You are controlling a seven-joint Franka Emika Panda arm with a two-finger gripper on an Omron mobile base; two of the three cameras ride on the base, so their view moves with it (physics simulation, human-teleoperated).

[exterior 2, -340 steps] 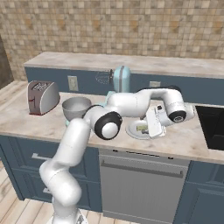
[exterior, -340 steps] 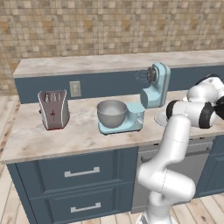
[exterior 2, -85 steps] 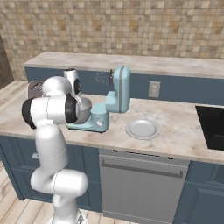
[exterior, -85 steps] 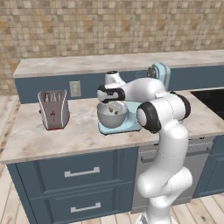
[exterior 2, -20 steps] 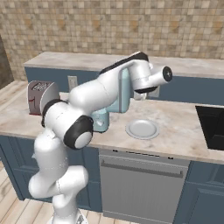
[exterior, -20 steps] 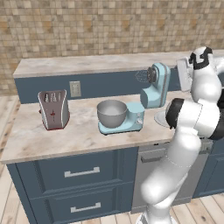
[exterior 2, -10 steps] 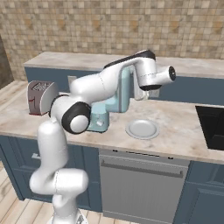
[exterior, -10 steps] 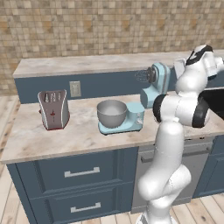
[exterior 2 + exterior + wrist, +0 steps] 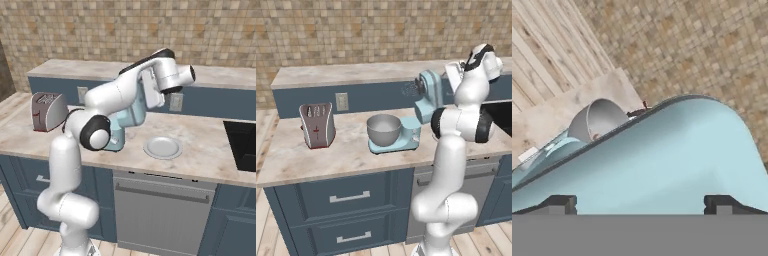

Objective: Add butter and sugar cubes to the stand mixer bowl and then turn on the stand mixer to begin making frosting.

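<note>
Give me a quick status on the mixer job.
Gripper open, empty, right behind the stand mixer head. Stand mixer bowl on its base. Nothing blocking.

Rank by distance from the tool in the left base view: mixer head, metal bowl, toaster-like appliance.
From the tool:
1. Stand mixer, its head right beside the tool.
2. Stand mixer bowl, lower, to the left.
3. Grey red-marked appliance, far left on the counter.
</note>
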